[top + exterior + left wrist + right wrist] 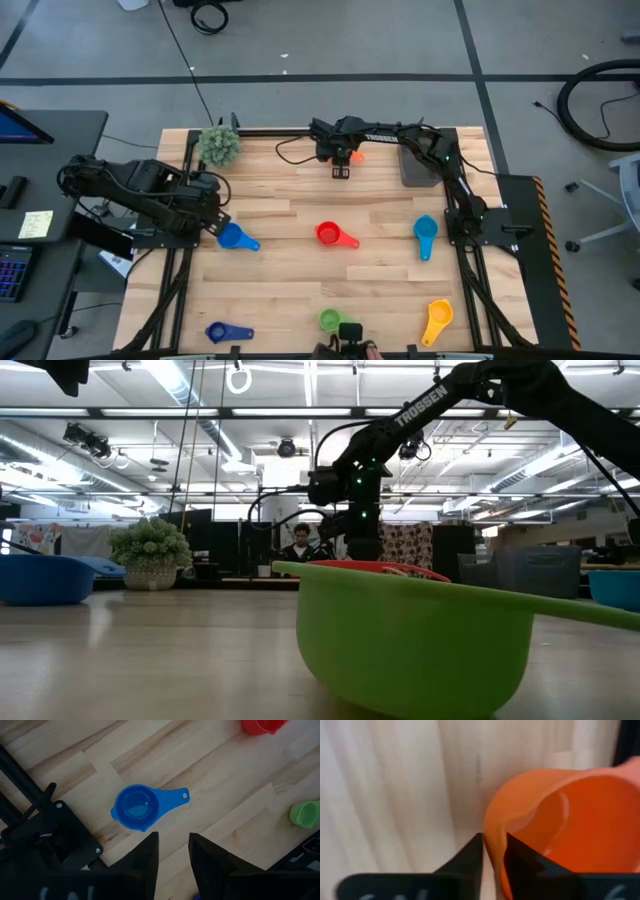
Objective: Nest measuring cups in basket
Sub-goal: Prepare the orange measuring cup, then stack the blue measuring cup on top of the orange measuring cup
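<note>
Pinching the orange cup's thin rim near the bench's far edge, beside the basket, the right gripper likely finds light, stiff, slippery plastic.

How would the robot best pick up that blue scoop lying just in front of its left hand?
Probably by the rim of the blue scoop, coming straight down from above: it sits upright with its bowl open upward, so one finger can slip inside and one outside. The flat handle sticks out at rim height. The left hand hangs open nearby.
</note>
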`<move>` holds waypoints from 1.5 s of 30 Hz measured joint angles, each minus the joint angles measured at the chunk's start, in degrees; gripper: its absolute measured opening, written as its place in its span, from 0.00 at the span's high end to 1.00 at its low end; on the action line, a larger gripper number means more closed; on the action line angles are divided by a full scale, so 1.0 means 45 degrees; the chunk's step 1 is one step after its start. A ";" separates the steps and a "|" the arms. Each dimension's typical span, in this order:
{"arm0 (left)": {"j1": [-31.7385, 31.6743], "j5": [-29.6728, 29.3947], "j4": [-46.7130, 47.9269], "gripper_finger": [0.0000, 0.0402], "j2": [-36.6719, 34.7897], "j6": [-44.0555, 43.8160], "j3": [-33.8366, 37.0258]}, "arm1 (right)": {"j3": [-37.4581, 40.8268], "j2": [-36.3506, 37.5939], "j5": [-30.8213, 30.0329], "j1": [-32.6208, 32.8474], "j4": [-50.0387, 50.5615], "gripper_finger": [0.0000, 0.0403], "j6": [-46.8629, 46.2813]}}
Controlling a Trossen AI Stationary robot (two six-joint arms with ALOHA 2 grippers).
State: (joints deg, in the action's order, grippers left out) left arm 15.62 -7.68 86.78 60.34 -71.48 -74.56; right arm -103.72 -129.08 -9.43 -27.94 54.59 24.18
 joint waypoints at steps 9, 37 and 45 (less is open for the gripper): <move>-0.0003 0.0000 0.0000 0.72 0.0004 0.0034 0.0000 | -0.0019 0.0010 0.1026 0.0437 0.1286 0.97 -0.0024; -0.0002 0.0005 0.0000 0.72 0.0005 0.0034 0.0000 | -0.0007 0.0027 0.2293 0.3971 0.0301 0.74 0.1000; 0.0000 0.0338 0.0006 0.72 0.0000 0.0044 0.0000 | -0.1486 0.0185 0.1070 0.4527 0.1757 0.72 0.1962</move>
State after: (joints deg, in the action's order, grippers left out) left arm 15.62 -6.16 86.81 60.34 -71.29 -74.56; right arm -110.41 -128.25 -4.62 -7.57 62.50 33.01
